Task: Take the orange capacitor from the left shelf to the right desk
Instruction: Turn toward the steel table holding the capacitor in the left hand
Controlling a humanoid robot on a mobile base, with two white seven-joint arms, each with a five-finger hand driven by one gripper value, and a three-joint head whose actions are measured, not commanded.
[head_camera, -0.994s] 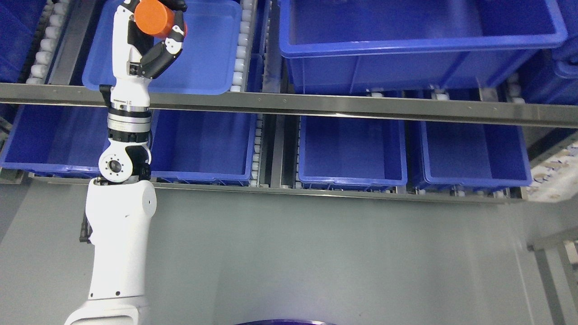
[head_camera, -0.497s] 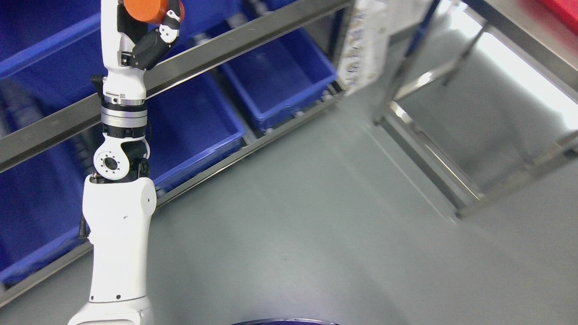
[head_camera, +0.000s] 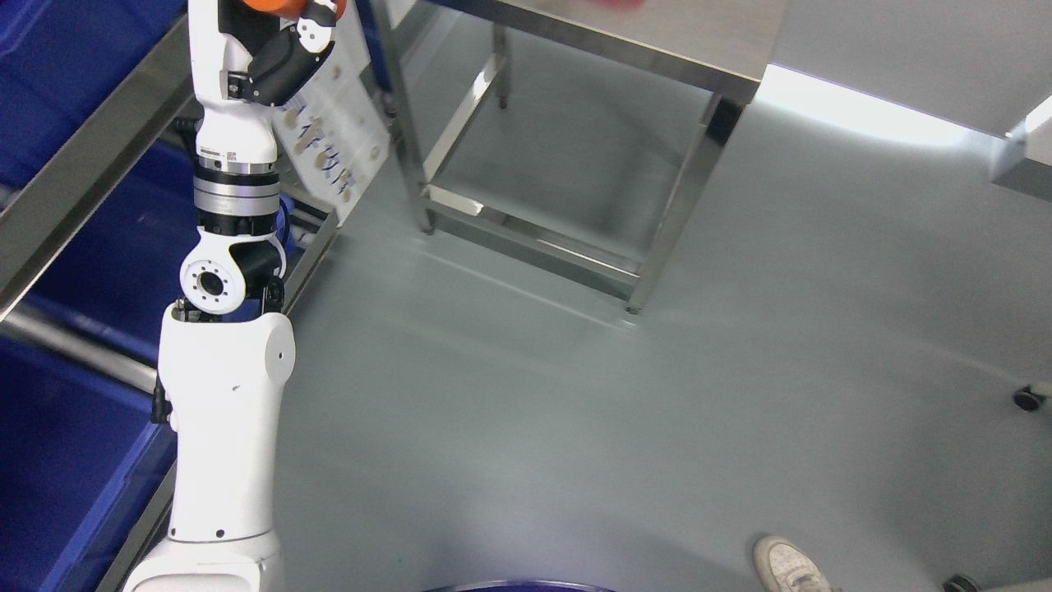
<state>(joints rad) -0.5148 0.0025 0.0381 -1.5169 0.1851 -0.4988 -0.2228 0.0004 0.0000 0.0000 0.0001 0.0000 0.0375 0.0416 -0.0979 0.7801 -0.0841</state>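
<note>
The orange capacitor [head_camera: 279, 5] sits at the very top edge of the head view, only its lower rim showing, held up high in the left hand [head_camera: 275, 45], whose dark fingers [head_camera: 283, 66] curl up around it w/ a white-tipped one at its right side; most of the grip is cut off by the frame, so how firmly it's seated can't be judged. The left arm [head_camera: 222, 395] rises nearly straight from the bottom left, wrist and forearm in line. Behind it, at far left, the shelf [head_camera: 78, 177] w/ its steel rail and blue bins [head_camera: 57, 460] slants away, and a white printed card [head_camera: 329, 156] hangs just behind the wrist. Up and right stands the steel desk [head_camera: 625, 33]: top surface partly in view, legs and lower frame below, and a blurred red thing at its far edge, too cut off to identify. Grey floor [head_camera: 616, 427] takes up the rest; a person's white shoe [head_camera: 789, 563] shows at bottom right. Right arm isn't visible. Judged step: carry phase, pick done, set-down not yet. To do it well: keep the fingers closed and the cap upright, clear the card and the shelf post before swinging the arm right, approach the desk square-on, bring the hand over bare desktop away from the near edge, lower till the base rests, then release. Risks: clipping the card or desk corner, and the person nearby, so keep the base slow.
</note>
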